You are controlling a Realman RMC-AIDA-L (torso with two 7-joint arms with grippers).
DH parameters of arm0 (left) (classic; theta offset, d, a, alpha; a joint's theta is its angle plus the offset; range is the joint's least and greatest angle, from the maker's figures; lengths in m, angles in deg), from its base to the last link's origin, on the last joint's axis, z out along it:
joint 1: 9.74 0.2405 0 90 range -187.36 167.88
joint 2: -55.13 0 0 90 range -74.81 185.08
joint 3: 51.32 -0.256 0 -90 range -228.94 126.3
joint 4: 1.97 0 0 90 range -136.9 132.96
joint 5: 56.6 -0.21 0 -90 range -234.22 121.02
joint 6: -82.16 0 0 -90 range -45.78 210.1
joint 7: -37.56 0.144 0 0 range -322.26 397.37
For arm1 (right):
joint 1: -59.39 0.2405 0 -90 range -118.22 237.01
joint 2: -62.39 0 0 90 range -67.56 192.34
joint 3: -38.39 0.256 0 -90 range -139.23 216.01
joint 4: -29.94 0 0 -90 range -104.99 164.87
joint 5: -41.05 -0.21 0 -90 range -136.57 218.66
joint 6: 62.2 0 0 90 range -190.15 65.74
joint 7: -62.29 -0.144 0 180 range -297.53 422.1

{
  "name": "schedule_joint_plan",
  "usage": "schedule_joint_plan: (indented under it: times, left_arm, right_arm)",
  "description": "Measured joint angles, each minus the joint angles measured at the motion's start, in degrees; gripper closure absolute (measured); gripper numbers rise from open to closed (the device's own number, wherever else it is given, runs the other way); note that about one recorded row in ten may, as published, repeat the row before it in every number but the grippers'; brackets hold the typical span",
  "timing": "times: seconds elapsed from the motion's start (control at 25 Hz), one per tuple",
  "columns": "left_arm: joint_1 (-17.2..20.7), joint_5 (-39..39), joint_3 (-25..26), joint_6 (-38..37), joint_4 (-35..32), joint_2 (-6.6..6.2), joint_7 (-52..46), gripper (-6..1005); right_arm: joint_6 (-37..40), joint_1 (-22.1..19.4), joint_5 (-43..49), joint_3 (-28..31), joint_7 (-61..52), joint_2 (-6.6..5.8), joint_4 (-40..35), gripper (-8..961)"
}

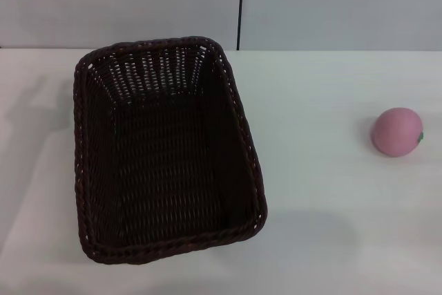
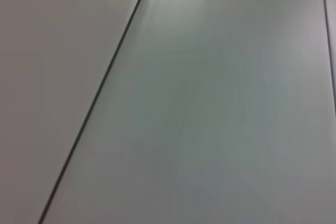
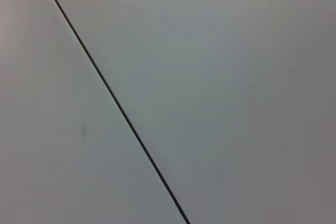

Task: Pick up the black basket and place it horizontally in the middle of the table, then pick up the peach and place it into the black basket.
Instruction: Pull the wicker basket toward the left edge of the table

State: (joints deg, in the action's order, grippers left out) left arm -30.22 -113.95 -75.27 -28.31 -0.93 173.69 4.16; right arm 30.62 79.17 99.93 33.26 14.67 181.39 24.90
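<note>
The black basket (image 1: 166, 150) is a large dark woven rectangle resting on the white table (image 1: 324, 205), left of centre in the head view, with its long side running away from me. It holds nothing. The peach (image 1: 396, 131), a small pink ball with a green mark, lies on the table far to the right, well apart from the basket. Neither gripper shows in any view. Both wrist views show only pale wall panels with a thin dark seam (image 2: 94, 103), and the same seam (image 3: 113, 98) crosses the right wrist view.
A pale wall with a dark vertical seam (image 1: 241, 5) rises behind the table's far edge. Bare tabletop lies between the basket and the peach.
</note>
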Motion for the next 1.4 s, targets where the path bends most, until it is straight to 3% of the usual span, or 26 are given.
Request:
schedule_joint_plan:
  times: [0.28, 0.48, 0.72, 1.04, 1.12, 1.24, 1.4]
  left_arm:
    - [0.00, 0.24, 2.16, 0.49, 1.09, -0.01, -0.83, 536]
    - [-0.59, 0.20, 7.73, 4.22, 1.82, -0.02, -5.56, 563]
    - [-0.46, -0.28, 7.04, 6.33, 0.62, -0.34, -8.42, 562]
    - [0.03, -0.33, 6.41, 9.22, -9.16, -0.67, -27.16, 565]
    - [0.08, -1.55, 4.00, 10.00, -14.09, -0.95, -31.23, 566]
    - [0.09, -4.73, -1.29, 13.97, -21.93, -2.49, -40.61, 565]
    - [0.14, -13.02, -6.46, 19.89, -30.07, -6.38, -53.95, 560]
  right_arm:
    - [-0.53, 0.20, 0.00, 0.04, -0.04, 0.00, 0.12, 336]
    - [-0.76, 0.72, 0.00, 0.04, -0.07, -0.01, 0.13, 336]
    - [-1.04, 1.09, 0.00, 0.04, -0.09, -0.14, 0.12, 335]
    - [-1.17, 1.38, 0.00, 0.04, -0.11, -0.18, 0.10, 335]
    - [-1.20, 1.40, 0.00, 0.04, -0.11, -0.13, 0.12, 335]
    - [-1.23, 1.38, 0.00, 0.04, -0.11, -0.08, 0.13, 335]
    - [-1.29, 1.26, 0.00, 0.04, -0.11, -0.02, 0.16, 336]
